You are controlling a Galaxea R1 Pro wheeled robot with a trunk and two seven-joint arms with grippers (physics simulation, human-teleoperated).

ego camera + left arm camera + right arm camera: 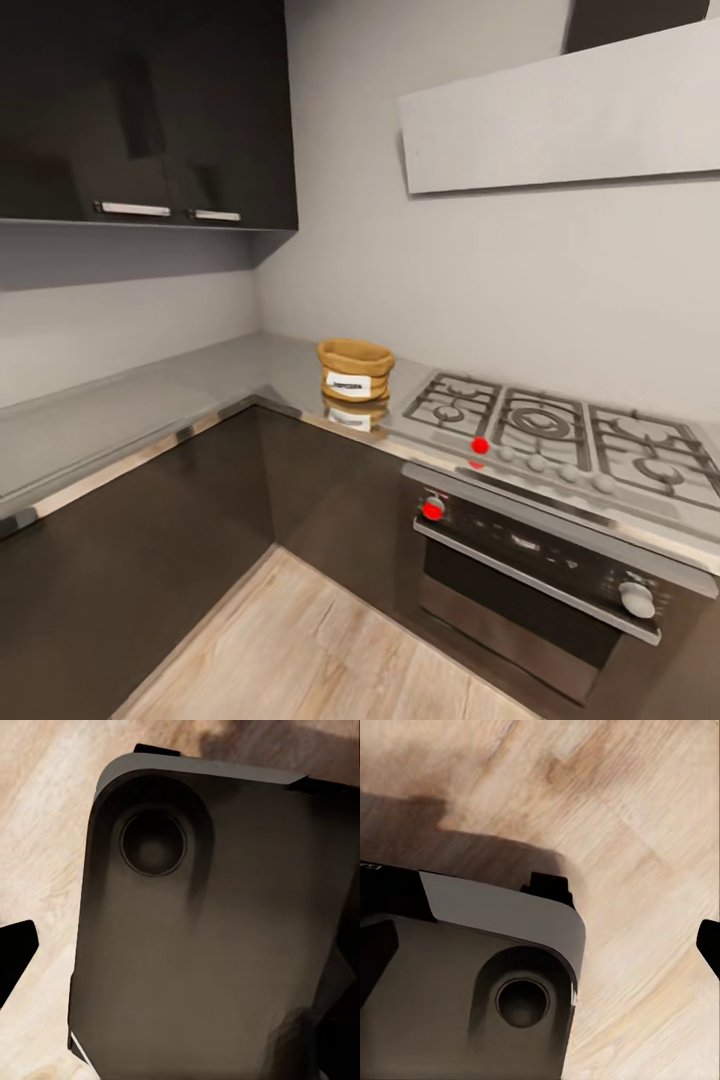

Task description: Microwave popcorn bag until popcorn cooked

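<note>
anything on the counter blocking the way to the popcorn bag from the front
Nothing visible does. The popcorn bag sits alone on the countertop near the inner corner, with the gas hob off to one side, apart from it. Open wood floor lies in front of the cabinets.

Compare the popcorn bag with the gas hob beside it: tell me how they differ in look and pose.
The popcorn bag is a small, round tan-brown sack with a white label; the gas hob is a wide steel panel with dark grates. The bag stands upright above the countertop; the hob lies flat, set into it. The bag sits near the corner, while the hob is over the oven. Both rest on the same grey worktop run against the wall.
</note>
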